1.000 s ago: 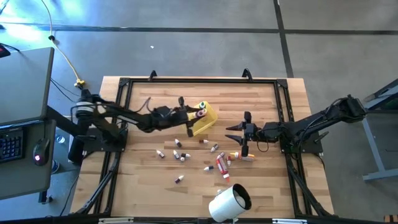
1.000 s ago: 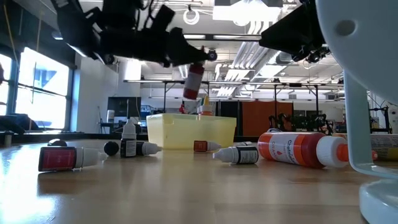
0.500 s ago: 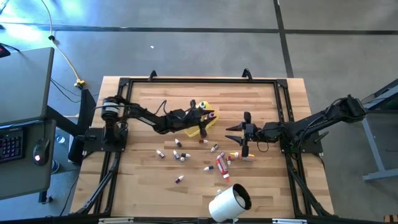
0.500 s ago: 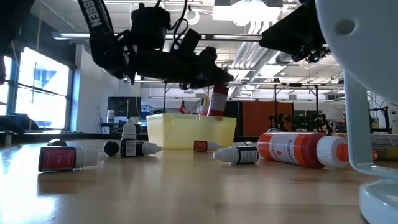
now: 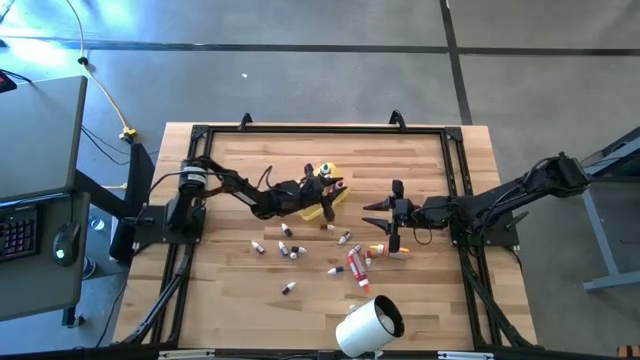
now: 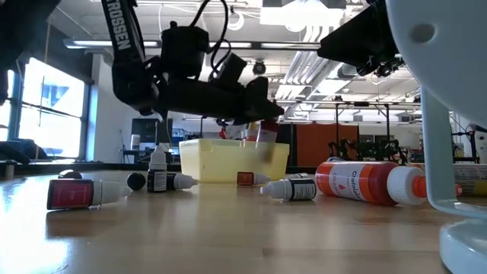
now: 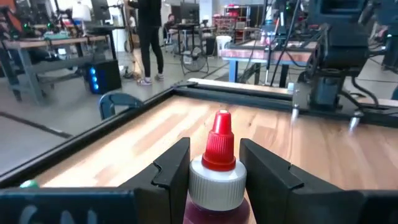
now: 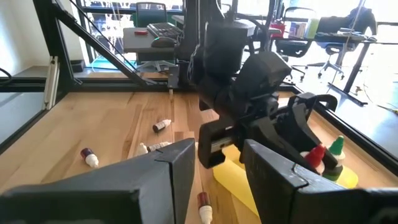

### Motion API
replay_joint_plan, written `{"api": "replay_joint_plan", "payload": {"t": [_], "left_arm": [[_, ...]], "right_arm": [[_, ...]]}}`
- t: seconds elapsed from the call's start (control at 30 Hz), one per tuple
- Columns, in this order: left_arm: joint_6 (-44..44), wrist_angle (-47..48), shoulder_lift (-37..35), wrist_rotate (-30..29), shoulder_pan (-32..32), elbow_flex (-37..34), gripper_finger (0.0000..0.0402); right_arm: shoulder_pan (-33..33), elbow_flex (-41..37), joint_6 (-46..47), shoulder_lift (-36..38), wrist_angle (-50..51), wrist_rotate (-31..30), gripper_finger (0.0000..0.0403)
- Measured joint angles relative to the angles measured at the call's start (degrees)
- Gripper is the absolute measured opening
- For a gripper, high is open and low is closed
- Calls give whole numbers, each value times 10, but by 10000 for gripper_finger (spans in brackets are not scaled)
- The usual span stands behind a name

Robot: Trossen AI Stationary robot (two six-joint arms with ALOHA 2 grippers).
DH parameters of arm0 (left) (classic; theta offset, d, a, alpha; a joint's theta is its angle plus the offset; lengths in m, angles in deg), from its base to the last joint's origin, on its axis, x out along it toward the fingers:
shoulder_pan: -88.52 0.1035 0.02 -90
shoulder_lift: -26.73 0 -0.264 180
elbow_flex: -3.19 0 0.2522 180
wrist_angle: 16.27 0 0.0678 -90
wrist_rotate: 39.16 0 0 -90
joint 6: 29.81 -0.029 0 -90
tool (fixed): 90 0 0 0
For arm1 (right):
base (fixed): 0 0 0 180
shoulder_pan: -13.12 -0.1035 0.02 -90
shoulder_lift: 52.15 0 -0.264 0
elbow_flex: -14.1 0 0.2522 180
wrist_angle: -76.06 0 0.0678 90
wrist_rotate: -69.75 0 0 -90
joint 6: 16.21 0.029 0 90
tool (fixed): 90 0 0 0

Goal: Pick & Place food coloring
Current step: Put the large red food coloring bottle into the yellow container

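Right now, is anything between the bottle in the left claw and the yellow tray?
Nothing visible blocks it. The left claw holds the red-capped bottle upright over the yellow tray, already lowered to its rim, beside a green-capped bottle inside.

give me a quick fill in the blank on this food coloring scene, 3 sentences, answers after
1. The left gripper is shut on a bottle with a ____ cap.
2. That bottle is held over the ____ tray.
3. The right gripper hovers open, holding ____.

Missing words: red; yellow; nothing
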Motion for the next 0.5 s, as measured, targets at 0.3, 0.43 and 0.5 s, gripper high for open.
{"api": "replay_joint_plan", "payload": {"t": [0.3,0.43,0.5], "left_arm": [[12,19,14,-1,0,3,128],[12,21,14,-1,0,3,128],[11,29,14,0,0,3,128]], "right_arm": [[0,0,-2,0,5,0,131],[0,0,-3,0,12,-19,131],[0,0,-3,0,12,-29,131]]}}
